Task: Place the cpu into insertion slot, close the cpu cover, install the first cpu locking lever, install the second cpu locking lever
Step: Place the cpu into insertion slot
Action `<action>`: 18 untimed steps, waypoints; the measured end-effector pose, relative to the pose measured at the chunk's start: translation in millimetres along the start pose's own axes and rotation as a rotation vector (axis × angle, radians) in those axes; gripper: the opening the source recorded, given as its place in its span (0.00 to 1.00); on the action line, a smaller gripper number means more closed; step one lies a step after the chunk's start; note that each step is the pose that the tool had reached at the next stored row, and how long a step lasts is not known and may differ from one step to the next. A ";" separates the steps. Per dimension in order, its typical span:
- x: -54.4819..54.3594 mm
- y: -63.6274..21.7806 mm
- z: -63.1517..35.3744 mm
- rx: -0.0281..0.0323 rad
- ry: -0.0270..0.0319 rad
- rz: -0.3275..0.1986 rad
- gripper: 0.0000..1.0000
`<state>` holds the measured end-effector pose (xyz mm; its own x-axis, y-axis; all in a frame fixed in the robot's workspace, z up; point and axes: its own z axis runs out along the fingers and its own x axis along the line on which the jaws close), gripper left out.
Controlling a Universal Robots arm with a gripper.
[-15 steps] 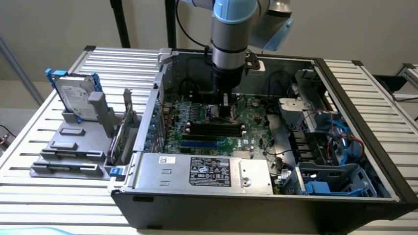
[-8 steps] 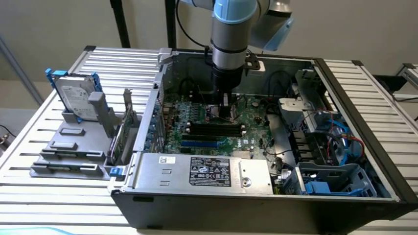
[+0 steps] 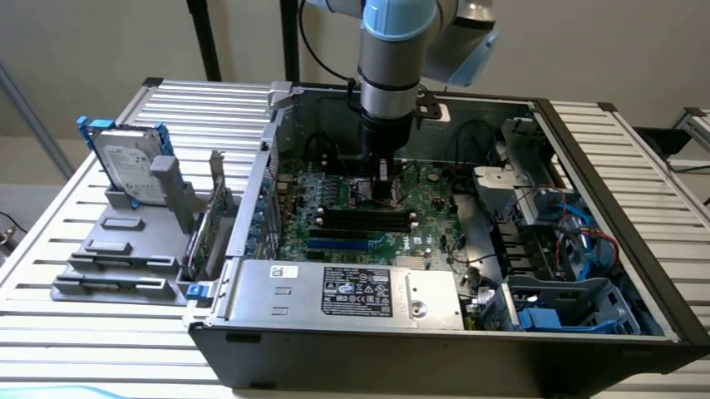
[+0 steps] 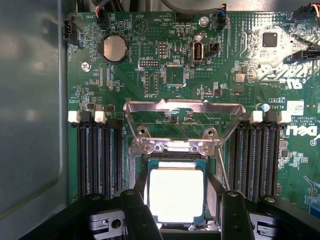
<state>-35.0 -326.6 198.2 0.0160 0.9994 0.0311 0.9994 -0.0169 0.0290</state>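
The arm's black two-fingered gripper (image 3: 383, 189) is down inside the open dark computer case (image 3: 583, 166), low over the green circuit board (image 3: 433, 208). In the exterior view, the silver power supply box (image 3: 344, 287) lies at six o'clock from it, and the grey hard drive (image 3: 125, 158) at nine o'clock, outside the case. On the wrist camera the fingers (image 4: 136, 212) are spread wide, released, one on each side of the small square silver-topped cpu (image 4: 176, 192), which sits flat in the silver-rimmed insertion slot (image 4: 212, 197). The thin silver-framed cpu cover (image 4: 165, 105) is swung open, with green board showing through its window.
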 end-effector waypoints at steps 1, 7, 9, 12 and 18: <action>0.0 -0.2 0.2 0.0000 -0.0007 0.000 0.55; 1.1 -0.5 0.5 -0.0001 -0.0019 0.000 0.55; 1.2 -0.4 0.5 -0.0002 -0.0029 0.000 0.55; 1.2 -0.5 0.6 -0.0001 -0.0059 0.000 0.55; 1.2 -0.5 0.7 -0.0002 -0.0102 0.000 0.55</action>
<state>-35.5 -325.3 197.5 0.0160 0.9997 0.0209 0.9994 -0.0166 0.0293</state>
